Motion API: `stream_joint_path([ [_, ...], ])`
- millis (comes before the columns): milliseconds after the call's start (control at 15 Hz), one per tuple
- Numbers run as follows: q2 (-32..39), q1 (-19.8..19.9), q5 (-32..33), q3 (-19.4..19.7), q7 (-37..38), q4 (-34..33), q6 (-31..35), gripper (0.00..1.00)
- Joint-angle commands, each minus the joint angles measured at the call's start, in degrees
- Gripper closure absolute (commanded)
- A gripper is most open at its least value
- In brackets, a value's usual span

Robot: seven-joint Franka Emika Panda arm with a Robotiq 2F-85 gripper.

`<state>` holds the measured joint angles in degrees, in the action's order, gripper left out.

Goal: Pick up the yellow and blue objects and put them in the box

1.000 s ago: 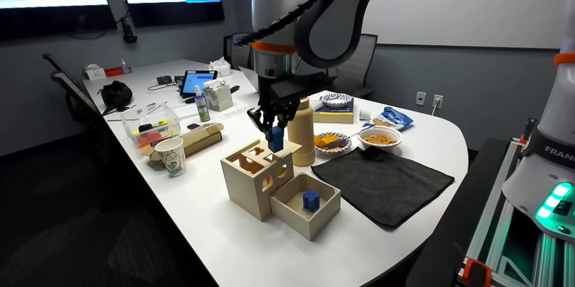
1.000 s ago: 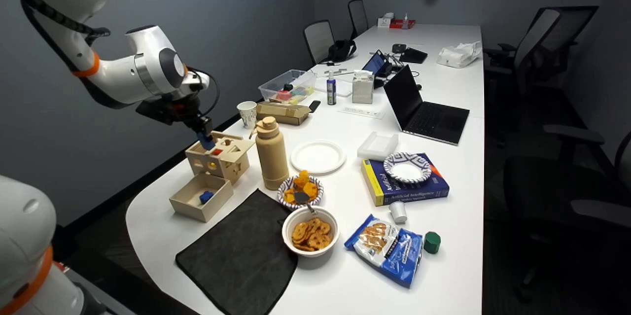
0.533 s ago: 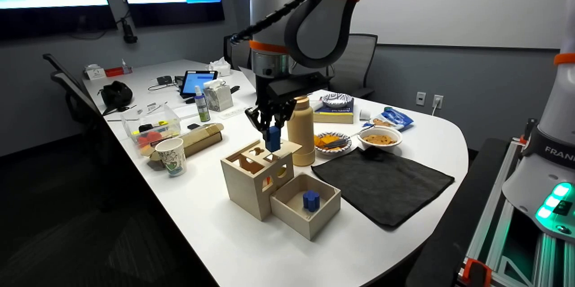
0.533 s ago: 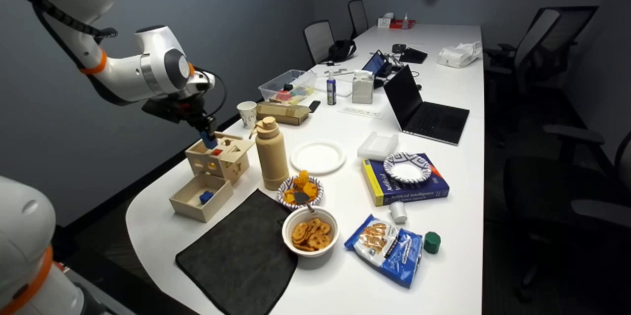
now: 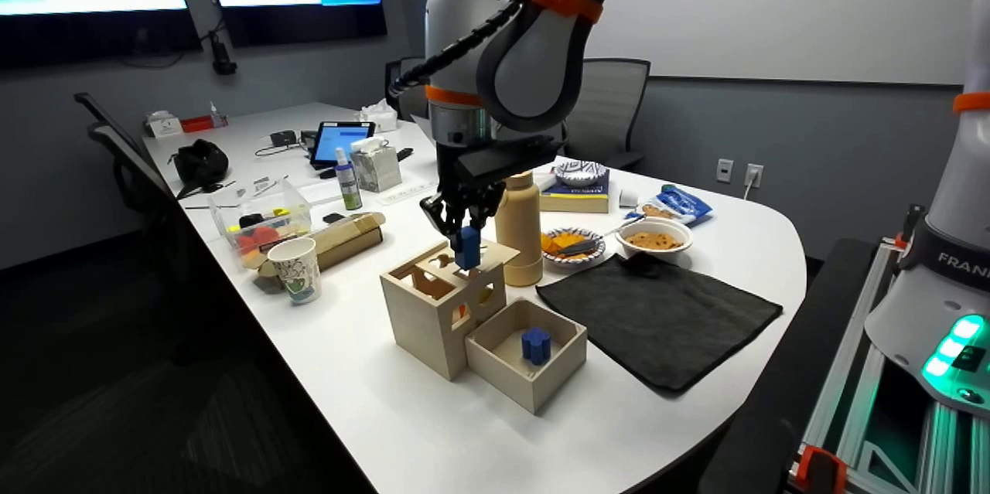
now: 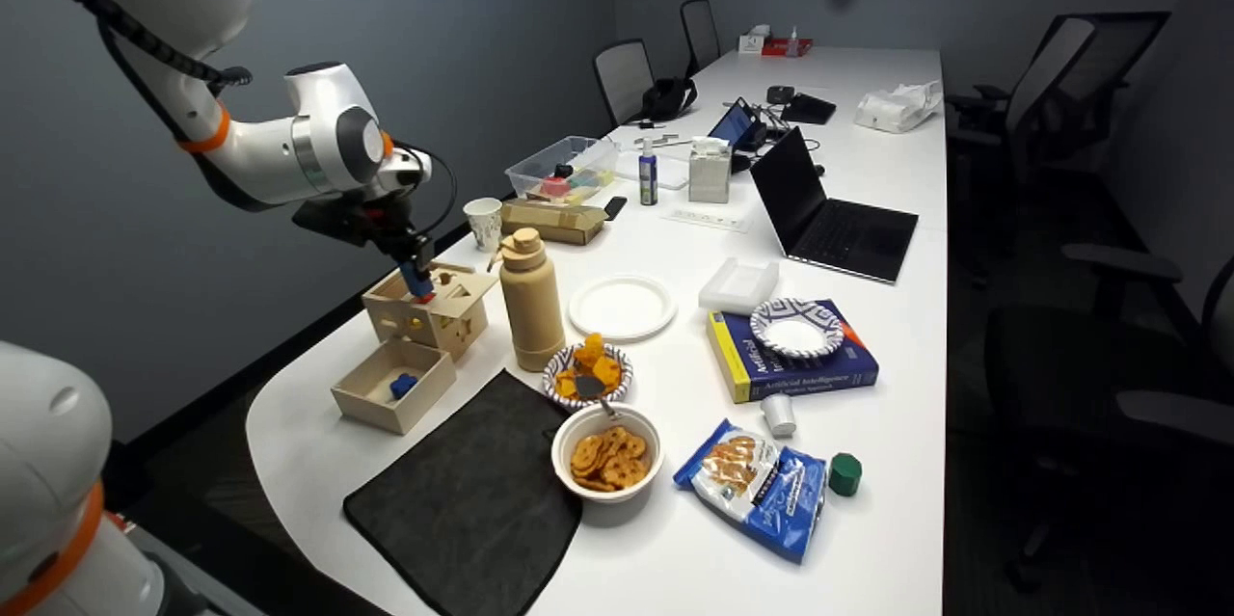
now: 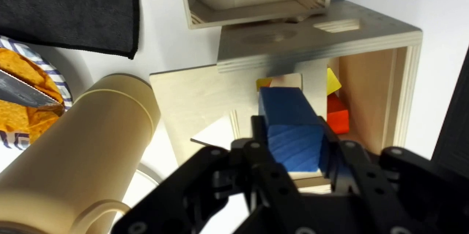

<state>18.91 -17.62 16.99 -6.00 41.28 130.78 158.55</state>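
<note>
A blue block (image 5: 467,248), clamped in the end effector (image 7: 292,127), is poised at the holed top of the wooden box (image 5: 421,324); whether it reaches inside cannot be told. A yellow piece (image 7: 332,82) lies within the box in the wrist view, that part apparently done. Left to do, it seems: the release, then a flower-shaped blue block (image 5: 535,345) in the shallow tray (image 5: 501,376), just right of the box in an exterior view.
</note>
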Motion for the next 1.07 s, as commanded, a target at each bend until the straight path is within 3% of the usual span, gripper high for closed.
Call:
stream_joint_path([
  [0, 1.9, -1.2, -3.0, 0.9, -2.8, -2.4, -0.8, 0.91],
  [1000, 4.3, -3.6, -5.0, 3.7, -4.2, -4.4, -1.8, 0.91],
])
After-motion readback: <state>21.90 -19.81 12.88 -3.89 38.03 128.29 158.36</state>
